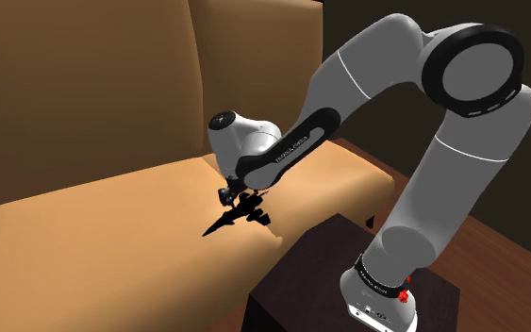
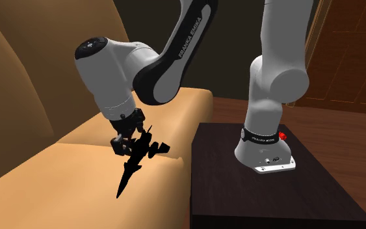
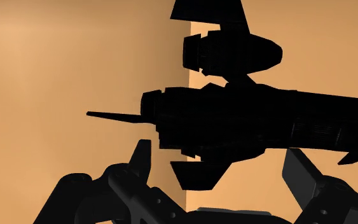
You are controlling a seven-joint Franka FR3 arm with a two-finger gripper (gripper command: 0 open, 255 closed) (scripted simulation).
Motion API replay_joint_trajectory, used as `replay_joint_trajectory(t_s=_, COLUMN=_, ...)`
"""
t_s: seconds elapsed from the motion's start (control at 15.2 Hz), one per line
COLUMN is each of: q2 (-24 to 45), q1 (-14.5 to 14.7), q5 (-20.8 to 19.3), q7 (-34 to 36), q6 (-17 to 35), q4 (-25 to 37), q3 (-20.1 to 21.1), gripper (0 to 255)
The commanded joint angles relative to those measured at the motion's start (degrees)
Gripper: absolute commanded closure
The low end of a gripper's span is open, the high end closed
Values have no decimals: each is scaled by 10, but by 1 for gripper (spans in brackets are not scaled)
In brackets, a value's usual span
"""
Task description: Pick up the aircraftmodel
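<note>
Aircraftmodel [image 2: 138, 156] on tan sofa seat [image 2: 51, 188]

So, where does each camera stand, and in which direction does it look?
Shoulder view: beside and slightly behind the stand, looking down over the sofa at the model plane; the whole arm shows.
Second exterior view: low beside the sofa, looking across its seat corner towards the stand; the arm's base and forearm show.
Wrist view: on the hand, looking along the gripper at the model plane; both fingers show.
Shared: both outside views show model plane, sofa and stand.
</note>
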Motion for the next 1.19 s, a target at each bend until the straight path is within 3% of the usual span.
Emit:
replay_joint_trajectory(t_s=0.0, q2=12, q1=0, q5=-12, q7=12, q6=13, q4=-4, q3=-1, gripper=0)
replay_joint_trajectory(t_s=0.13, q2=16, q1=1, q5=-15, q7=15, q6=16, q4=-4, q3=-2, gripper=0)
replay_joint_trajectory(t_s=0.2, q2=17, q1=1, q5=-15, q7=16, q6=15, q4=-3, q3=-2, gripper=255)
replay_joint_trajectory(t_s=0.79, q2=16, q1=1, q5=-16, q7=15, q6=16, q4=-4, q3=-2, gripper=255)
replay_joint_trajectory(t_s=1.12, q2=-19, q1=0, q5=15, q7=-14, q6=-15, q4=0, q3=3, gripper=255)
